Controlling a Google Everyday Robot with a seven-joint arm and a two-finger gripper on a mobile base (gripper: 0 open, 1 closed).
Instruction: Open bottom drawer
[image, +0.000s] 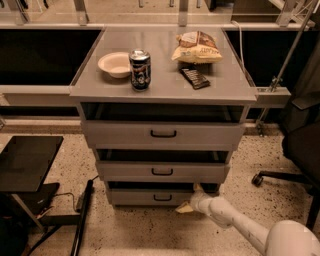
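**Low on the speckled floor (140, 230), off to one corner**

Terrazzo underfoot, and closest in was my gripper (191, 199). It sat down at the right end of the bottom drawer (145, 197), fingers spread apart and clasping nothing that I could make out. That drawer was the lowest front of the cabinet, and its small black handle (162, 198) sat at centre, well to the left of where I was.

There was the worry! A pull from that corner could have skewed the drawer in its runners, or my fingers might simply have slipped off the edge. A hard jerk could also have rocked the cabinet and toppled the can (140, 70) standing upright on top.

Counting upward and away, I had three drawers: bottom, middle drawer (125, 171), top drawer (120, 134). On the top surface (165, 89) were one can, one bowl (115, 64), one dark packet (195, 77) and one chip bag (197, 47). One office chair (300, 145) stood off to the side.
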